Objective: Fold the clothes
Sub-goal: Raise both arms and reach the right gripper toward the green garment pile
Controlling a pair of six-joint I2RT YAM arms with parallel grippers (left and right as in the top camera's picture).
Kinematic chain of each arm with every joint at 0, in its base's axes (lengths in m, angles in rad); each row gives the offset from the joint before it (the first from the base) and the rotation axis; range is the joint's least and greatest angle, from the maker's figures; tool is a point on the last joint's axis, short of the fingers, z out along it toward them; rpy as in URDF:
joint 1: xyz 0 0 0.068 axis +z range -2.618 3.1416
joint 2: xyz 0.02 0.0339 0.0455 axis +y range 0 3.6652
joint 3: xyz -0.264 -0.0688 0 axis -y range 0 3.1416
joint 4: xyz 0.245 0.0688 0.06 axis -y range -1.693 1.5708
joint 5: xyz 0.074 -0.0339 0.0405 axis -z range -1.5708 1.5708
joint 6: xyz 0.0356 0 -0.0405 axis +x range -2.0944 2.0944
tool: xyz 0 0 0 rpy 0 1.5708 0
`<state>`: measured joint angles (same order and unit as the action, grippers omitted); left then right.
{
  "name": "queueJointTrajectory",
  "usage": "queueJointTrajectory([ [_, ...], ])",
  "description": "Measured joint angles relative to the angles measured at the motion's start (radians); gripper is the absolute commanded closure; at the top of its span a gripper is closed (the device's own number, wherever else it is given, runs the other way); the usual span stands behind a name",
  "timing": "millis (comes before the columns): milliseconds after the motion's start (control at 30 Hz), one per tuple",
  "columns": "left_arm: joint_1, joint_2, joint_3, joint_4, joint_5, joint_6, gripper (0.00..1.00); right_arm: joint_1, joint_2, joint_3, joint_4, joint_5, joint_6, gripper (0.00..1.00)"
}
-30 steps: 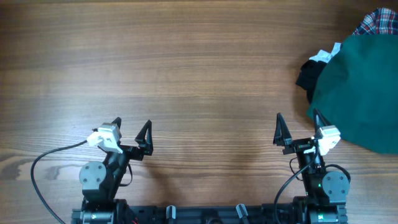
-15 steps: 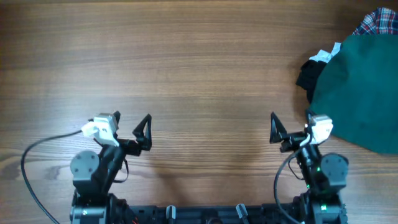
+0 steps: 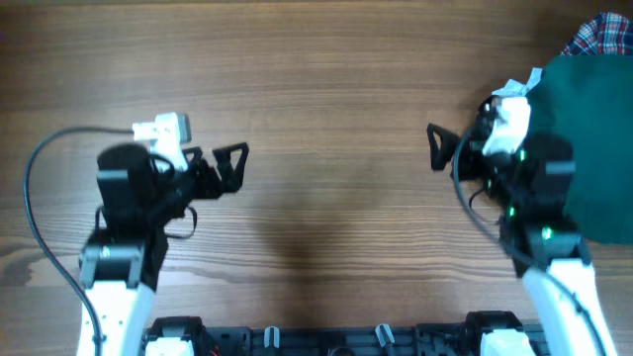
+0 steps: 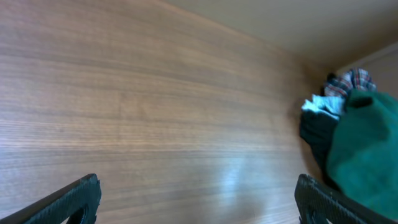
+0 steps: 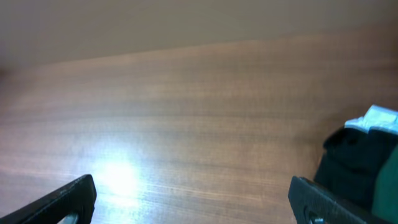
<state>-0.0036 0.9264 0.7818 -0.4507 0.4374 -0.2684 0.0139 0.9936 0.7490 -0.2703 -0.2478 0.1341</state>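
At far right, green garment (image 3: 593,99) beside possibly plaid cloth (image 3: 605,35)

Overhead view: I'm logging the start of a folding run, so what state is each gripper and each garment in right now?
left gripper: open, holding nothing.
right gripper: open, holding nothing.
green garment: unfolded, heaped, untouched.
black garment: bunched up, partly under the green garment.
white garment: bunched up, only a bit showing.
plaid garment: unfolded, mostly cut off by the frame edge.
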Motion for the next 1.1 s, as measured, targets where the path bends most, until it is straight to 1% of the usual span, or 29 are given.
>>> queueJointTrajectory([
  [100,-0.016,0.086,0.125,-0.077,0.007,0.0,0.0,0.0,0.106,0.134,-0.129,-0.005,-0.003,0.0],
  [133,-0.018,0.093,0.136,-0.08,0.007,0.0,0.0,0.0,0.148,0.189,-0.185,-0.007,-0.011,0.0],
  [167,-0.028,0.139,0.194,-0.082,0.009,0.0,0.0,0.0,0.179,0.234,-0.225,-0.007,-0.027,0.0],
  [300,-0.04,0.182,0.235,-0.026,0.034,-0.004,0.0,0.0,0.249,0.332,-0.314,-0.008,-0.066,0.0],
  [500,-0.041,0.187,0.236,-0.037,0.058,-0.025,0.0,-0.002,0.255,0.341,-0.36,-0.051,-0.08,0.0],
  [600,-0.054,0.19,0.236,-0.013,0.089,-0.022,0.0,-0.002,0.255,0.341,-0.373,-0.064,-0.079,0.0],
  [700,-0.099,0.212,0.237,0.038,0.107,-0.022,0.0,-0.003,0.255,0.341,-0.374,-0.066,-0.079,0.0],
  [767,-0.149,0.246,0.237,0.069,0.094,-0.022,0.01,-0.005,0.256,0.354,-0.388,-0.061,-0.075,0.0],
  [900,-0.248,0.353,0.262,0.081,-0.002,-0.028,0.01,-0.017,0.258,0.438,-0.46,0.042,-0.042,0.0],
  [1100,-0.324,0.518,0.367,0.084,-0.156,-0.073,0.0,-0.081,0.259,0.57,-0.5,0.34,0.095,0.01],
])
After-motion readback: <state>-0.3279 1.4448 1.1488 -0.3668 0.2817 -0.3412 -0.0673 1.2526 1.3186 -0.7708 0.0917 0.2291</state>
